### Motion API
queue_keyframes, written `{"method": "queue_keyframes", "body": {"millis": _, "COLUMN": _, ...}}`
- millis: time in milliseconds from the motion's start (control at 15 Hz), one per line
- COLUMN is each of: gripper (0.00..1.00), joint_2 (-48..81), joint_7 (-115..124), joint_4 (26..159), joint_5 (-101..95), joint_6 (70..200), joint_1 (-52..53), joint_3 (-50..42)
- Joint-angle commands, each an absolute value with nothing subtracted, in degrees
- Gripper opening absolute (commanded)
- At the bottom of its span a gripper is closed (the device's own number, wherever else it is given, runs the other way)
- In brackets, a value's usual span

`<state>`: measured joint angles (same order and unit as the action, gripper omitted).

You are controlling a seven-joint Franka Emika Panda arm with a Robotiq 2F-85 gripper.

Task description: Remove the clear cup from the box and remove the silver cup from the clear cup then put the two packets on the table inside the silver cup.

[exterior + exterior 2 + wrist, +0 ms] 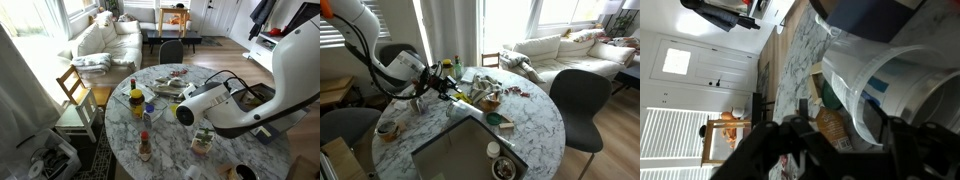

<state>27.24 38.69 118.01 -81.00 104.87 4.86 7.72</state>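
My gripper [845,150] is open, its dark fingers spread wide low in the wrist view. A brown packet [832,125] lies on the table between them. The clear cup [890,85] looms close by the right-hand finger, and I cannot tell if it touches. In both exterior views the gripper [183,113] [447,88] hovers low over the cluttered middle of the table. A see-through cup [203,140] stands under the arm. The silver cup [388,128], grey with a dark inside, stands near the table edge [243,172]. The box [450,150] lies on the table, partly hidden behind the arm [258,95].
The round marble table [170,150] carries several bottles [137,100] [145,148] and loose clutter [485,92]. A green lid [496,120] lies by the box. Two small round things [503,168] sit in the box. Chairs [575,100] [75,95] stand around the table.
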Motion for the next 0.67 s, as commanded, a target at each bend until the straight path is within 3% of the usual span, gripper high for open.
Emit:
{"method": "queue_keyframes", "body": {"millis": 0, "gripper": 0.92, "joint_2": 23.78, "joint_7": 37.70, "joint_4": 119.01, "joint_5": -78.17, "joint_6": 105.00, "joint_1": 5.59, "joint_3": 7.78}}
{"method": "queue_keyframes", "body": {"millis": 133, "gripper": 1.00, "joint_2": 22.43, "joint_7": 37.29, "joint_4": 119.25, "joint_5": -77.55, "joint_6": 105.02, "joint_1": 5.87, "joint_3": 7.90}}
{"method": "queue_keyframes", "body": {"millis": 600, "gripper": 0.99, "joint_2": 20.01, "joint_7": 29.38, "joint_4": 119.67, "joint_5": -64.31, "joint_6": 113.73, "joint_1": 4.48, "joint_3": 8.20}}
